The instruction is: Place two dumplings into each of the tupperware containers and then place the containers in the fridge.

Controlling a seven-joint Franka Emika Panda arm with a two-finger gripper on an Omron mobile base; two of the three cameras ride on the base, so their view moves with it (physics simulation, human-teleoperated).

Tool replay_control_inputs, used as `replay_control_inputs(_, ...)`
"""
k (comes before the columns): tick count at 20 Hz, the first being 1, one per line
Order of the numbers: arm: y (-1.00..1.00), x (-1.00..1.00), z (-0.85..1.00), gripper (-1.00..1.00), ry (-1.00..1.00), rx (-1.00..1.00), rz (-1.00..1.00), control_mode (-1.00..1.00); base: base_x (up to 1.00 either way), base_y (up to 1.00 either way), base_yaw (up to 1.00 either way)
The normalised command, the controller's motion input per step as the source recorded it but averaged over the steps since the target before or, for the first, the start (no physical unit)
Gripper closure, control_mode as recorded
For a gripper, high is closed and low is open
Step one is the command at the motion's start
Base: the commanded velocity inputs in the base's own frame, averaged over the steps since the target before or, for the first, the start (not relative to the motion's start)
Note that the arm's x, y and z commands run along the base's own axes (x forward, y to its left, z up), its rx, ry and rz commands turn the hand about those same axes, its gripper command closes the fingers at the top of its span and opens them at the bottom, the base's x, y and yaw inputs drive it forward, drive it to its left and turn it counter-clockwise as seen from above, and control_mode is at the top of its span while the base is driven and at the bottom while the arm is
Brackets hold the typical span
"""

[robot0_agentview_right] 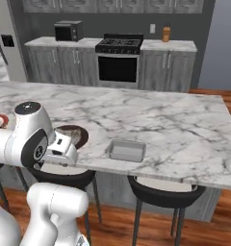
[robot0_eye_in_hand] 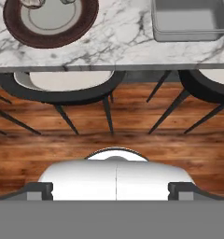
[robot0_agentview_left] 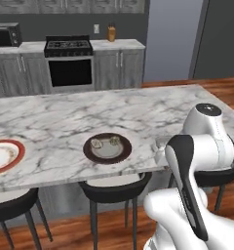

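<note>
On the far left of the marble surface (robot0_agentview_left: 65, 122) sits a red-rimmed plate (robot0_agentview_left: 4, 155). Next to it, near the front edge, is a dark brown plate (robot0_agentview_left: 107, 148) with two dumplings (robot0_agentview_left: 96, 143) on it, side by side. Further right lies one grey tupperware container (robot0_agentview_right: 126, 150), with nothing in it that I can see. It is also close to the front edge, apart from the brown plate.

The white arm (robot0_agentview_left: 202, 146) is folded up over the stools (robot0_eye_in_hand: 62, 88), short of the surface. The pincer (robot0_eye_in_hand: 116, 191) looks down at the wood floor, with its two tips spread wide apart, holding nothing.

I think the first job is to pick up a dumpling. To do it well, the arm should swing forward and a bit left until the pincer is right over one dumpling. It should come straight down, keep clear of the other dumpling, and squeeze gently, since the lumps are small and round and could roll away.
</note>
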Motion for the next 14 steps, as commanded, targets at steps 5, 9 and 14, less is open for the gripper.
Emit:
replay_control_inputs(5,0.00,0.00,0.00,-1.00,0.00,0.00,0.00,1.00,0.39,-0.55,0.00)
replay_control_inputs(9,0.00,0.00,0.00,-1.00,0.00,0.00,0.00,1.00,0.46,-0.24,0.00)
replay_control_inputs(14,0.00,0.00,0.00,-1.00,0.00,0.00,0.00,1.00,0.33,-0.29,0.00)
